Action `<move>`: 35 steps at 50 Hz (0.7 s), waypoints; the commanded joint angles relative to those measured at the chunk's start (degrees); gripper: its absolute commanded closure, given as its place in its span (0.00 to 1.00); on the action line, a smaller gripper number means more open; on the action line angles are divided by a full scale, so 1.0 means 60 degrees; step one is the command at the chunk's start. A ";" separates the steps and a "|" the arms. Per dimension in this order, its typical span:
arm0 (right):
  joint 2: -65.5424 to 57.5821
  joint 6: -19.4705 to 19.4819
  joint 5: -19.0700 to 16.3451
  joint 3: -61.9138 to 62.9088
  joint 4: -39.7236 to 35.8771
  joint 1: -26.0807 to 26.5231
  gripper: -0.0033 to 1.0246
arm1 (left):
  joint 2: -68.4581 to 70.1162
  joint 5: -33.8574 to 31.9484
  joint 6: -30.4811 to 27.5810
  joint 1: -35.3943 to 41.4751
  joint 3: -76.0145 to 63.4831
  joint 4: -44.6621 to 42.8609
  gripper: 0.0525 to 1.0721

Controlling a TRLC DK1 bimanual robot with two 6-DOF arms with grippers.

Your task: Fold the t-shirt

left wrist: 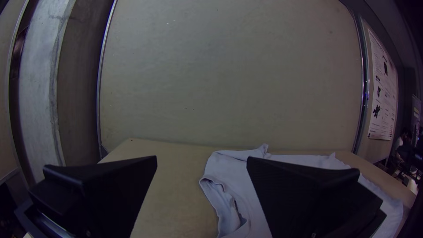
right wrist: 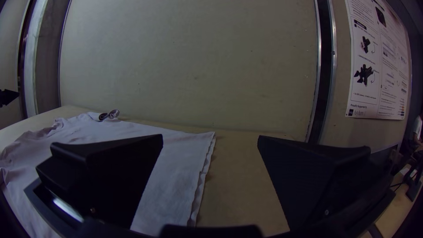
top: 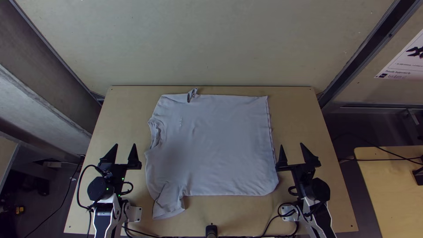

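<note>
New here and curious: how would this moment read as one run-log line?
t-shirt spread on table | near sleeve sticking out | left claw open, empty | right claw open, empty

Made of light wood, flat, with a straight far edge and small dark spots at the corners: a bench (top: 125, 117); bears a pale t-shirt (top: 216, 141), spread broadly across the middle, near the far edge but apart from it; has the neck opening (top: 155, 133) towards the left, its rim bunched; has a sleeve (top: 168, 203) at the near left, creased where it joins the body and pointing to the near edge; shows a small curl of cloth (top: 192, 94) at the far side; runs along the right in a slightly wavy hem (top: 269, 128), two layers just offset; also carries dark cables (top: 269, 224) by the near edge.
</note>
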State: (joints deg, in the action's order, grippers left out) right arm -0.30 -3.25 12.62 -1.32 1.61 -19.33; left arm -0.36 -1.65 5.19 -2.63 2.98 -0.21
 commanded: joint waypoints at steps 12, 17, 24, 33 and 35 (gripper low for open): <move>0.0064 0.0072 0.0020 0.0206 0.0084 0.0073 0.04 | 0.0060 -0.0018 0.0160 0.0014 -0.0468 0.0093 0.04; 0.0078 0.0072 0.0020 0.0206 0.0084 0.0073 0.04 | 0.0060 -0.0018 0.0160 0.0014 -0.0468 0.0093 0.04; 0.0078 0.0072 0.0020 0.0206 0.0084 0.0073 0.04 | 0.0060 -0.0018 0.0160 0.0014 -0.0468 0.0093 0.04; 0.0078 0.0072 0.0020 0.0206 0.0098 0.0073 0.04 | 0.0060 -0.0018 0.0204 0.0043 -0.0468 0.0108 0.04; 0.0064 0.0189 0.0020 0.0206 0.0098 0.0043 0.04 | 0.0060 -0.0018 0.0277 0.0073 -0.0468 0.0108 0.04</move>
State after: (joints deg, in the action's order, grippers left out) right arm -0.30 -3.25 12.64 -1.32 1.63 -19.33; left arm -0.36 -1.65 5.21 -2.61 2.98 -0.21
